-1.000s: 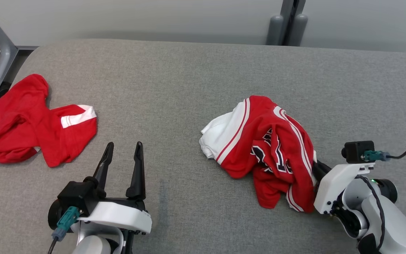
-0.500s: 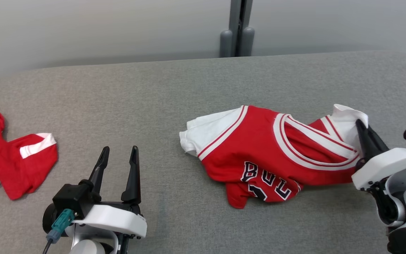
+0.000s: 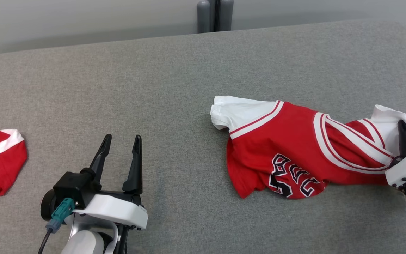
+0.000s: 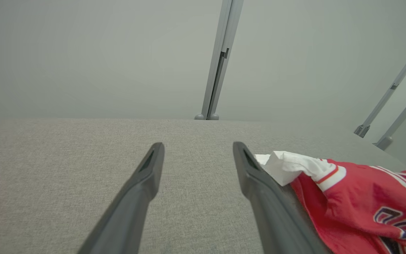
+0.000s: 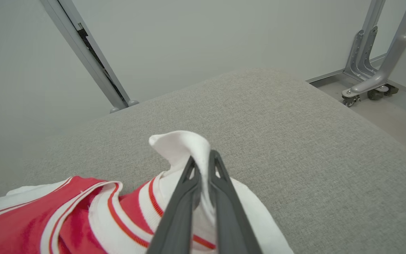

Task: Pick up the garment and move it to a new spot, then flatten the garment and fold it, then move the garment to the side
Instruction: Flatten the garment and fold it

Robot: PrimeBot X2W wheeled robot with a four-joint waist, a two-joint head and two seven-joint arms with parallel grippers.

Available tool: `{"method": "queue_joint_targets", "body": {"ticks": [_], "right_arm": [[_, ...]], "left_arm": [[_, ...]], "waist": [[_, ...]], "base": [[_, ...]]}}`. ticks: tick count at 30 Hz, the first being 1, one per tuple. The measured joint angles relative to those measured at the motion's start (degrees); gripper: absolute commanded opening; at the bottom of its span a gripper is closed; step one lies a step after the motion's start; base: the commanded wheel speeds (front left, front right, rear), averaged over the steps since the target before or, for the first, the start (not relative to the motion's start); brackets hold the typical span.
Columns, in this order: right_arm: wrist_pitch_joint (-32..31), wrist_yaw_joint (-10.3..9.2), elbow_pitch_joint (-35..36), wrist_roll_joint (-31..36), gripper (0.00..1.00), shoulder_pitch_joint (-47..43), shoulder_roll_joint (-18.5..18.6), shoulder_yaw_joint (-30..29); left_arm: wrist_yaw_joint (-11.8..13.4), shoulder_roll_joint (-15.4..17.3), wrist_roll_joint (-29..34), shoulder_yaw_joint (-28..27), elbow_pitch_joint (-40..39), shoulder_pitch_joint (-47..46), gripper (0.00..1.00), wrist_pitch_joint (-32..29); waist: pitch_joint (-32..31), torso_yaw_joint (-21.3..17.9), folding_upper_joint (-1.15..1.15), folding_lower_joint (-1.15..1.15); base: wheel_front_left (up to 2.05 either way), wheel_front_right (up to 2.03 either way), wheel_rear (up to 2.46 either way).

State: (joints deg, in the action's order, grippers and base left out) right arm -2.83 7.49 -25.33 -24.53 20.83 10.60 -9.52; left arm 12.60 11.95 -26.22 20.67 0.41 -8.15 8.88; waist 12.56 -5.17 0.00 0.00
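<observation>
Garment (image 3: 287, 148): a red basketball jersey with white sleeves, red-and-white striped trim and black lettering outlined in white. It lies rumpled and drawn out sideways on the right half of a grey padded table (image 3: 153, 77). The right gripper (image 3: 405, 126) is clenched on one white sleeve. The left gripper (image 3: 123, 137) is spread wide and holds nothing, well apart from the jersey.

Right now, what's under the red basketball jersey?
The grey fabric table shows around the jersey, which lies on it. The patch beneath is covered, so I cannot tell if anything hides there. The right pincer pinches its white sleeve.
</observation>
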Motion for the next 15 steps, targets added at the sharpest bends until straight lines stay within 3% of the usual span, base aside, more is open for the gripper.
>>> {"method": "queue_joint_targets", "body": {"ticks": [8, 15], "right_arm": [[5.3, 0.00, -0.6, 3.4, 1.00, 1.0, -2.1, -2.7], [7.5, 0.00, 6.4, 3.6, 1.00, -4.0, -3.4, -0.3]], "left_arm": [[-0.2, 0.1, 0.0, 0.4, 1.0, -0.3, 1.00, 0.1], [-0.2, -0.4, -0.6, 0.8, 1.8, 0.9, 1.00, 0.7]], "waist": [[-1.2, 1.1, 0.00, 0.00], [-5.2, 1.6, 0.00, 0.00]], "base": [[0.00, 0.00, 0.00], [0.00, 0.00, 0.00]]}}
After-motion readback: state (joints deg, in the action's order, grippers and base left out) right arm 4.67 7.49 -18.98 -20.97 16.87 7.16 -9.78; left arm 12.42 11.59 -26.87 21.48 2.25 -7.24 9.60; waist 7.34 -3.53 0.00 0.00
